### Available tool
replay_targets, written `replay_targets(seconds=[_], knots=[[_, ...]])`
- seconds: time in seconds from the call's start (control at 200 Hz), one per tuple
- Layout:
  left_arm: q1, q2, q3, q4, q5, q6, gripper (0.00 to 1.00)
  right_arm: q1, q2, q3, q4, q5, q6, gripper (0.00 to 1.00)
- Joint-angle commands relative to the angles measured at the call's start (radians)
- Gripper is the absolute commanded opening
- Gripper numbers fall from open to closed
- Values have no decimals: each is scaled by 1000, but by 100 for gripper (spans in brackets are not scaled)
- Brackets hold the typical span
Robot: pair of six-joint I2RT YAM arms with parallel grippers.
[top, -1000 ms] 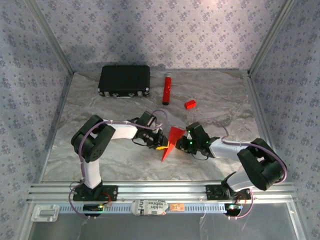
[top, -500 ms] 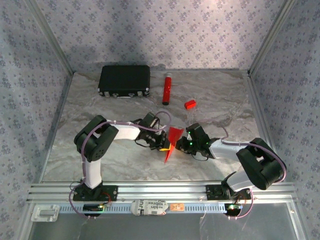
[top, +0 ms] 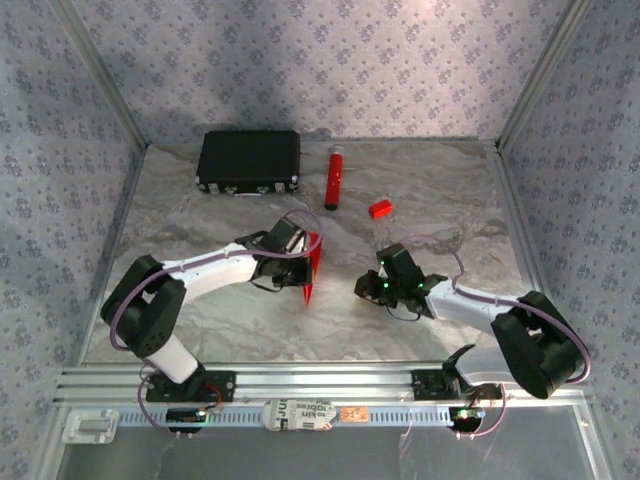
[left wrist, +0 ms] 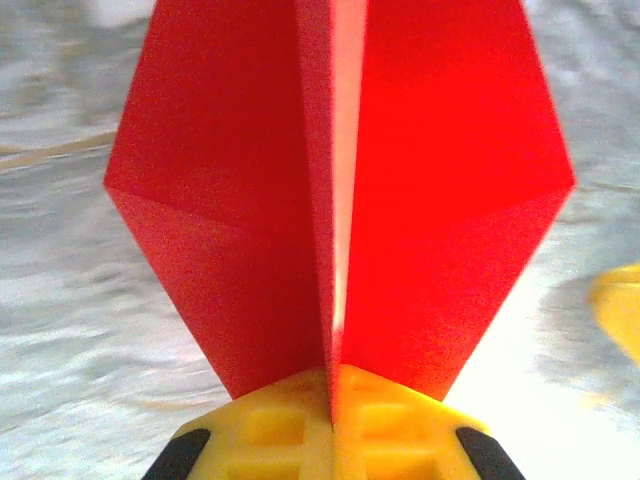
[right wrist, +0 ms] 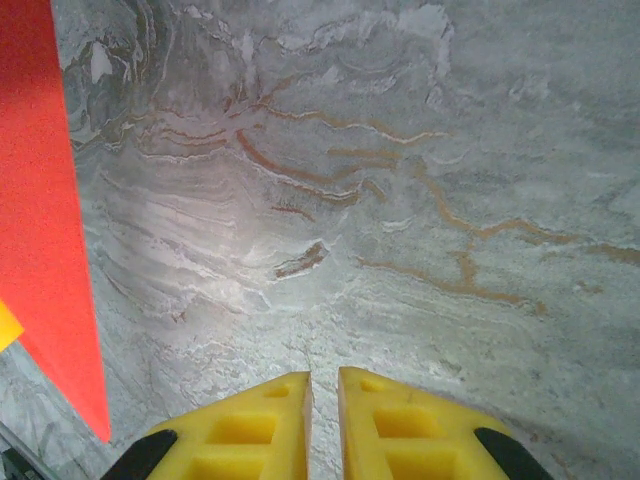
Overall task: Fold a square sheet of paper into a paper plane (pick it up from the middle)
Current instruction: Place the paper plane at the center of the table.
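The paper plane (top: 312, 262), a folded bright red dart with a centre crease, stands on edge left of the table's middle, its tip toward the near edge. My left gripper (top: 299, 264) is shut on its crease. In the left wrist view the two red wings (left wrist: 340, 200) spread upward from the yellow fingertips (left wrist: 275, 425), and the left gripper (left wrist: 333, 385) is pressed tight on the fold. My right gripper (top: 362, 288) sits low to the right of the plane, apart from it. In its wrist view the right gripper (right wrist: 323, 385) shows a thin slit, nothing inside, with the plane's red edge (right wrist: 50, 230) at far left.
A black rectangular case (top: 249, 160) lies at the back left. A red tube (top: 333, 178) and a tiny red block (top: 379, 208) lie behind the grippers. Patterned walls close in both sides and the back. An aluminium rail (top: 330, 380) runs along the near edge.
My left gripper closed fully on the red fold and carried it left and slightly back, away from the right gripper. The right gripper stayed nearly in place.
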Motion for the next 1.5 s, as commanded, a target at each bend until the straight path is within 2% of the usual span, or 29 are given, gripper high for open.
replay_targets(seconds=[0.0,0.17,0.45,0.62,1.494], knots=[[-6,-43,-4,-131,-169,35,2,0,-7,35,-50,23,-16,16],[-6,-45,-12,-163,-204,34,2,10,2,53,-46,24,-15,16],[-8,4,1,-173,-194,30,3,19,-4,68,-5,-20,-29,19],[-8,32,3,-170,-188,31,5,36,4,81,2,-2,-30,22],[-10,74,9,-152,-146,35,13,40,26,65,13,4,-19,23]])
